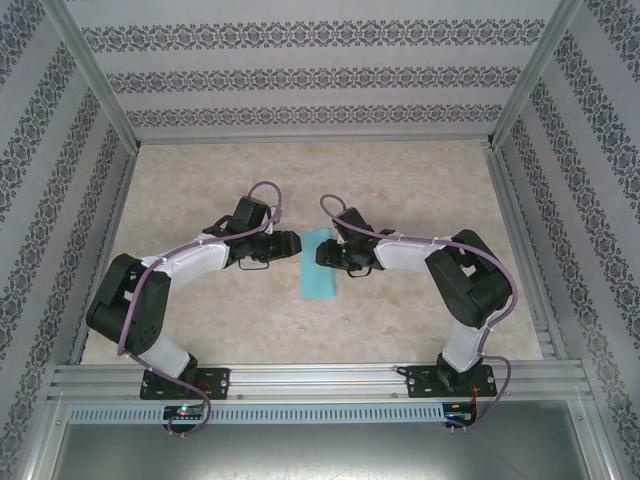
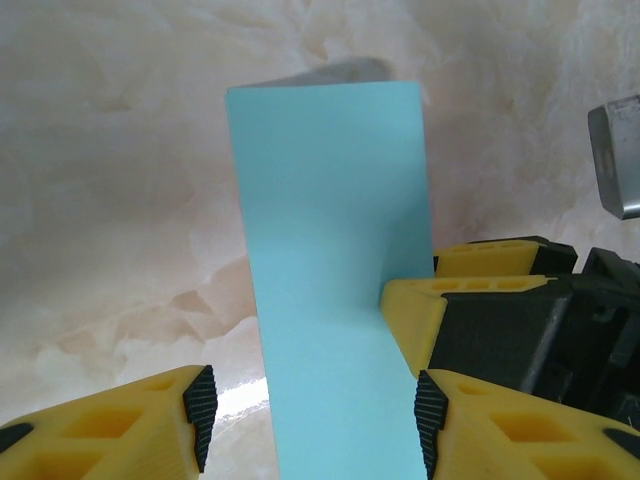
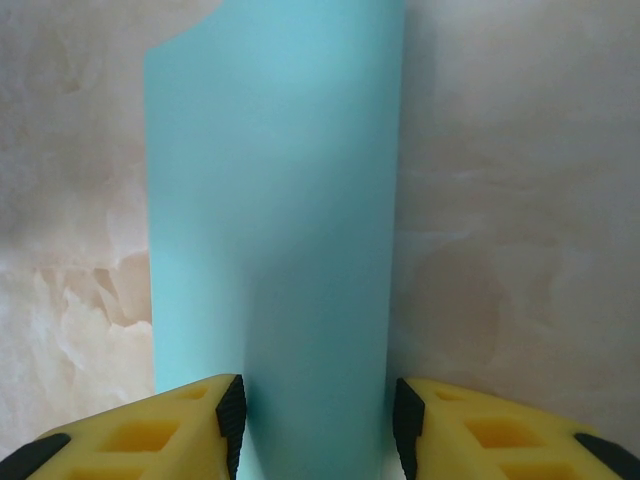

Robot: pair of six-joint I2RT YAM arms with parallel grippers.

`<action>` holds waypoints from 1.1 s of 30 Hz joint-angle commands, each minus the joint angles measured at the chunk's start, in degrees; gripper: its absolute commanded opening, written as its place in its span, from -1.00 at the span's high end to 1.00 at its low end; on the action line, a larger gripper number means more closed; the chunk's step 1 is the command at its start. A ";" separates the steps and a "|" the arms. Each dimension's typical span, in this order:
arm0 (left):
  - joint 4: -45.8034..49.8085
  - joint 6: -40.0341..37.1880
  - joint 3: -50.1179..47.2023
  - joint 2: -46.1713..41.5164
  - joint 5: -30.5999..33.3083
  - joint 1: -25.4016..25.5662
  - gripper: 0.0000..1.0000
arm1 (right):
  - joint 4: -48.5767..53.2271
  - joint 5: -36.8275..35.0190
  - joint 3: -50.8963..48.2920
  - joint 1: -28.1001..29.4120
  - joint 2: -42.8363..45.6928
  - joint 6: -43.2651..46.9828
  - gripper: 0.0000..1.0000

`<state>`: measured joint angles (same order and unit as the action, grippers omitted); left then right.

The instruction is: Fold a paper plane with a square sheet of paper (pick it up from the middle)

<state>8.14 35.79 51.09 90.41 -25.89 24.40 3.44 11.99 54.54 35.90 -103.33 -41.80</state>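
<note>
The square sheet of paper is teal and shows as a narrow upright rectangle, apparently folded, on the marbled table. My left gripper reaches it from the left and my right gripper from the right, both at its upper half. In the left wrist view the paper runs between the left gripper's parted pads, with a gap at the left pad. One yellow finger of the right gripper touches the paper's right edge. In the right wrist view the paper passes between the right gripper's separated pads and under its left finger.
The beige marbled table is walled by patterned panels, with aluminium rails along the near edge. Both arm bases are bolted there. Open tabletop lies behind and to either side of the paper.
</note>
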 commanded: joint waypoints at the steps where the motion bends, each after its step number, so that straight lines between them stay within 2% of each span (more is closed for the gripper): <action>1: 0.69 -1.23 -0.53 -1.39 -0.90 0.65 -0.17 | -1.09 -2.68 0.74 0.83 -3.43 1.02 0.05; 11: 0.30 -0.79 -1.49 -1.64 -0.79 0.65 -0.18 | -0.72 -3.29 1.42 1.34 -4.60 0.69 0.01; 33: -0.93 -0.19 -1.43 -0.52 -1.71 0.66 -0.14 | 1.57 -3.88 1.98 1.15 -4.33 3.19 0.07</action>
<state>8.08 35.83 49.63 90.37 -26.79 24.40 5.91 10.46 56.12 36.53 -104.01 -40.23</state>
